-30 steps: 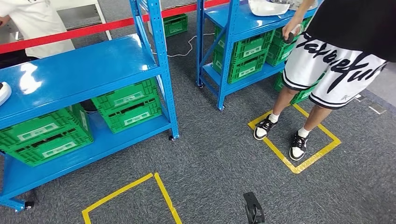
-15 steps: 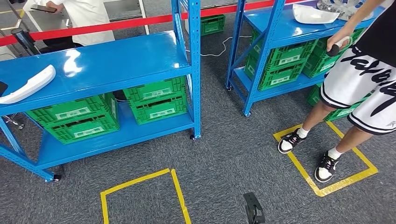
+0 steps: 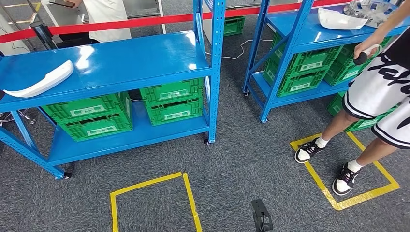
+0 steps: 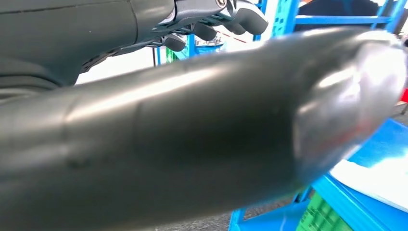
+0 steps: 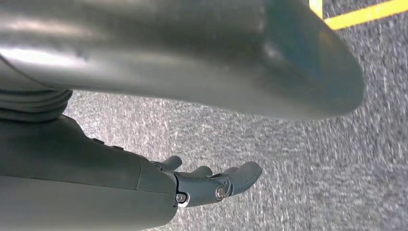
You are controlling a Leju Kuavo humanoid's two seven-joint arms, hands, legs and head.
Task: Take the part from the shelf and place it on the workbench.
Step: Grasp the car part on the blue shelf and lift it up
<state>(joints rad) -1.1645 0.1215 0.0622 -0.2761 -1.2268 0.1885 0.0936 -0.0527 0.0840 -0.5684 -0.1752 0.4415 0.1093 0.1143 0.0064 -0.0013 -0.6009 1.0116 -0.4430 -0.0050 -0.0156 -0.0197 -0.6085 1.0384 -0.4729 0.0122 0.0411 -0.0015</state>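
Grey carpet floor (image 3: 241, 159), yellow tape squares (image 3: 154, 198), red barrier (image 3: 145, 21)

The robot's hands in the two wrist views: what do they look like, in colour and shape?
The left hand has dark grey, rounded fingers on a smooth grey cover, with a small round screw head near them. The right hand looks the same: dark grey, glossy fingers, small silver screws at the joints, and a ribbed grey cuff behind. No cables or markings are visible.

Light: bright, even, from overhead.
Glare: white patches on the blue shelf (image 3: 121, 58) top.
Blur: both wrist views soft; left robot hand's thumb (image 4: 192, 144) out of focus.
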